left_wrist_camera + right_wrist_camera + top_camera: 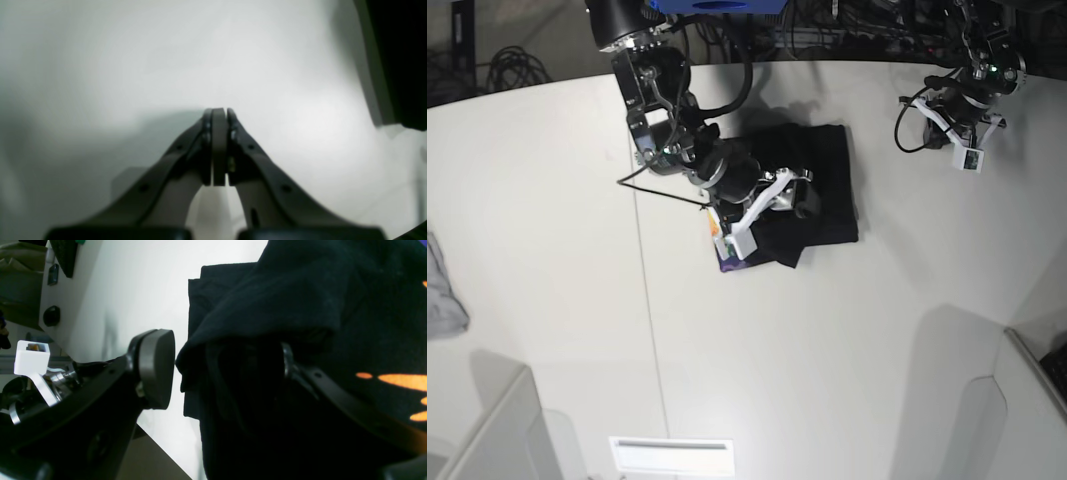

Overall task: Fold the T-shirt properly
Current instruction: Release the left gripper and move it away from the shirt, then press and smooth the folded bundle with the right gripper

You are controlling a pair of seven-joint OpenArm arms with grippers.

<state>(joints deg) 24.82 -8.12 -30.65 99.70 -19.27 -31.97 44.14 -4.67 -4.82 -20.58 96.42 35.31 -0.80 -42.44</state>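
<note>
The black T-shirt (827, 170) lies as a folded bundle at the table's back middle, with a bit of purple and orange print at its front left corner (727, 255). In the right wrist view the T-shirt (300, 300) fills the right side, with orange print marks showing. My right gripper (222, 363) is open at the bundle's edge. One pad (156, 368) is clear of the cloth, and the other finger (317, 380) is draped by a fold. In the base view it sits on the bundle (802, 197). My left gripper (219, 110) is shut and empty above bare table, far right of the shirt (945, 110).
A small grey cloth (442, 290) lies at the table's left edge. A thin seam (645, 300) runs across the white table. White bins stand at the front left (487, 430) and front right (987, 420). Cables lie behind the table's back edge.
</note>
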